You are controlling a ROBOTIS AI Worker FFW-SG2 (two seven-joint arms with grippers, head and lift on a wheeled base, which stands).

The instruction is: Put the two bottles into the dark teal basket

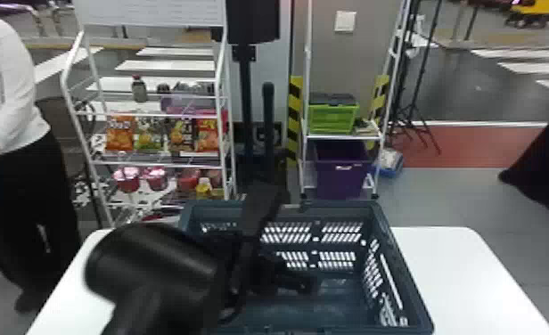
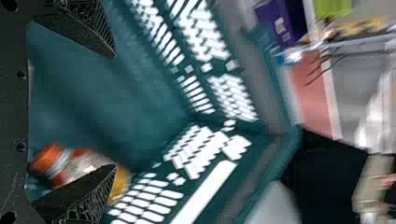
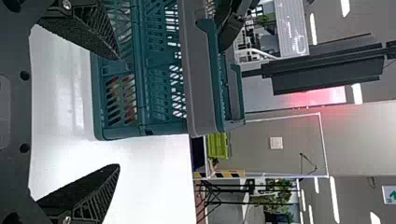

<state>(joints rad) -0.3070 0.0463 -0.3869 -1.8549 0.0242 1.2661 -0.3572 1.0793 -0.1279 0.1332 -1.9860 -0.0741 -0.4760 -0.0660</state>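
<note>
Holds left hand (image 2: pixel 114 111), spread, inside dark teal basket (image 1: pixel 345 211), likely to spare orange-capped bottle (image 2: pixel 80 164) a drop; holds right hand (image 3: pixel 118 112), also spread, outside.

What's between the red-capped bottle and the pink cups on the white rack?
Colourful snack bags stand between the red-capped bottle and the pink cups, in the head view.

The black arm (image 1: pixel 141 312) has a smooth, rounded, barrel-like housing (image 1: pixel 153 263).

Snack bags (image 1: pixel 120 132) line a white wire rack (image 1: pixel 153 114) beyond grey flooring (image 1: pixel 456 196).
</note>
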